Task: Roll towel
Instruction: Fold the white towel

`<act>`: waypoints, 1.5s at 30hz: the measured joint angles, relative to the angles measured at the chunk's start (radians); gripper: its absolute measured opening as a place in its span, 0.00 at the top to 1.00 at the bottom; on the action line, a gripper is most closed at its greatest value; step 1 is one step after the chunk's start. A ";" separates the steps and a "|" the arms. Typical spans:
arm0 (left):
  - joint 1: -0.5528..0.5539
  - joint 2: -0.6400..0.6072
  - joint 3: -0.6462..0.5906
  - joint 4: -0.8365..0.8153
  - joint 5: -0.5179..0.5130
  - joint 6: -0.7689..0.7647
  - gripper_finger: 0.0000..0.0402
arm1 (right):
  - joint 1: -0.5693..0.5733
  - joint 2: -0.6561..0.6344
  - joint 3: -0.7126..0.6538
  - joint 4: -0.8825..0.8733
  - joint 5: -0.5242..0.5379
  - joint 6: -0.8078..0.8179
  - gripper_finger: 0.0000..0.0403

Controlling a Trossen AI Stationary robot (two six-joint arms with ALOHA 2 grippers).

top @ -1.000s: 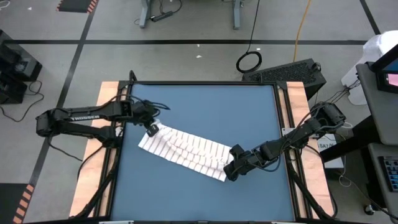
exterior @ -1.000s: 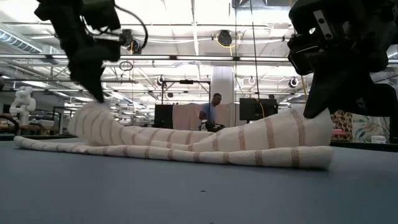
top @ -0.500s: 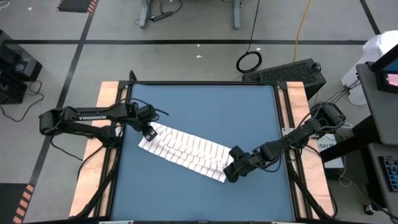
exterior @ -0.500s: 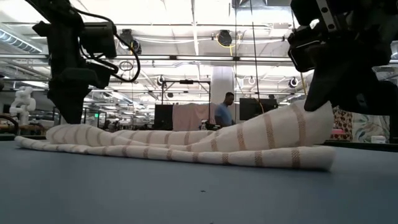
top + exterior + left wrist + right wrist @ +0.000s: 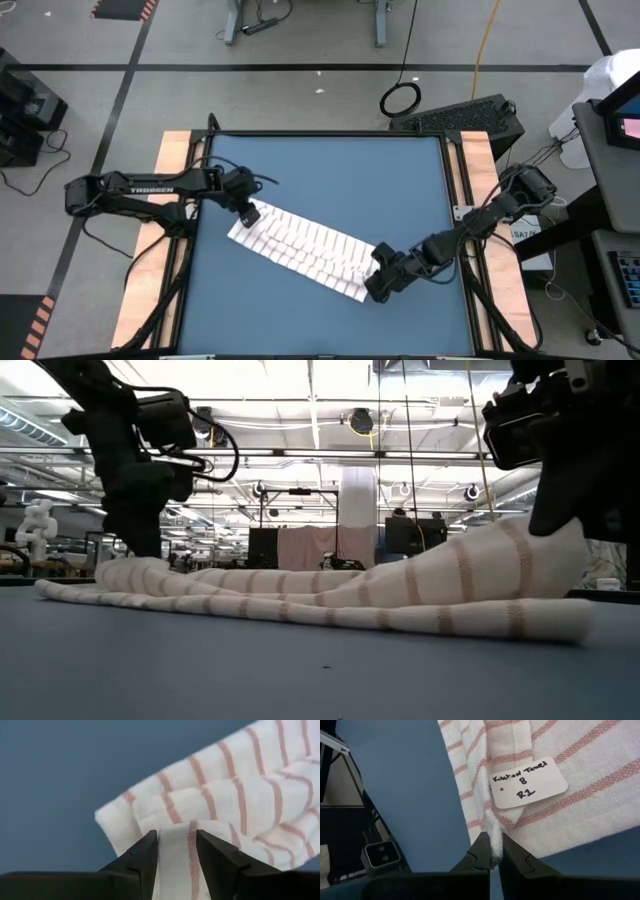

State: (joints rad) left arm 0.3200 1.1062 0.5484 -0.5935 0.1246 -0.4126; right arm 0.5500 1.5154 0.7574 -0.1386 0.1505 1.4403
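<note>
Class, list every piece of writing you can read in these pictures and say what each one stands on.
"Kitchen Towel 8 R1": handwritten on the white paper label fixed to the white, red-striped cloth towel, right wrist view.
"TROSSEN": white lettering on the dark left arm, high view.
The paper sheet by the table's right edge carries print too small to read.

one towel [image 5: 305, 248], one label [image 5: 529, 782], two arms, one blue table [image 5: 330, 165].

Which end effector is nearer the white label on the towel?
Right. The right end effector pinches the towel edge beside the label; the left end effector is open over the far end.
</note>
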 joint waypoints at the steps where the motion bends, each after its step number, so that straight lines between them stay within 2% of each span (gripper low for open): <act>1: 0.000 0.008 0.000 0.007 0.000 0.000 0.66 | 0.002 0.000 0.000 0.000 0.000 0.000 0.99; 7: 0.000 0.078 -0.001 0.052 0.021 0.054 0.70 | 0.002 0.000 0.000 0.009 -0.022 -0.015 0.99; 14: 0.002 0.131 0.003 0.173 0.093 0.068 0.97 | 0.002 -0.009 0.000 0.016 -0.039 -0.006 0.87; 17: 0.001 0.120 0.010 0.161 0.122 0.053 0.98 | 0.003 -0.020 0.000 0.014 -0.073 -0.012 0.88; 22: 0.000 0.066 0.011 0.143 0.128 0.053 0.99 | 0.011 -0.019 0.000 0.024 -0.081 -0.012 0.98; 25: 0.001 0.025 0.011 0.145 0.123 0.052 0.99 | 0.014 -0.019 0.000 0.025 -0.090 -0.012 0.97; 28: 0.001 0.003 0.012 0.142 0.079 0.052 1.00 | 0.015 -0.019 0.000 0.031 -0.118 -0.012 0.96; 32: 0.001 0.008 0.011 0.136 -0.036 0.053 1.00 | 0.015 -0.019 0.000 0.029 -0.126 -0.012 0.96; 36: 0.001 0.044 0.011 0.139 -0.090 0.054 1.00 | 0.015 -0.019 0.000 0.000 -0.126 0.019 0.91; 40: 0.001 0.086 0.011 0.140 -0.130 0.005 1.00 | 0.016 -0.019 0.000 -0.002 -0.135 0.029 0.82; 45: 0.001 0.104 0.011 0.139 -0.098 -0.074 0.98 | 0.018 -0.019 0.000 0.039 -0.224 -0.016 0.74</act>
State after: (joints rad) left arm 0.3206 1.2098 0.5598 -0.4541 0.0261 -0.4867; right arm 0.5677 1.4960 0.7574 -0.0996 -0.0739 1.4239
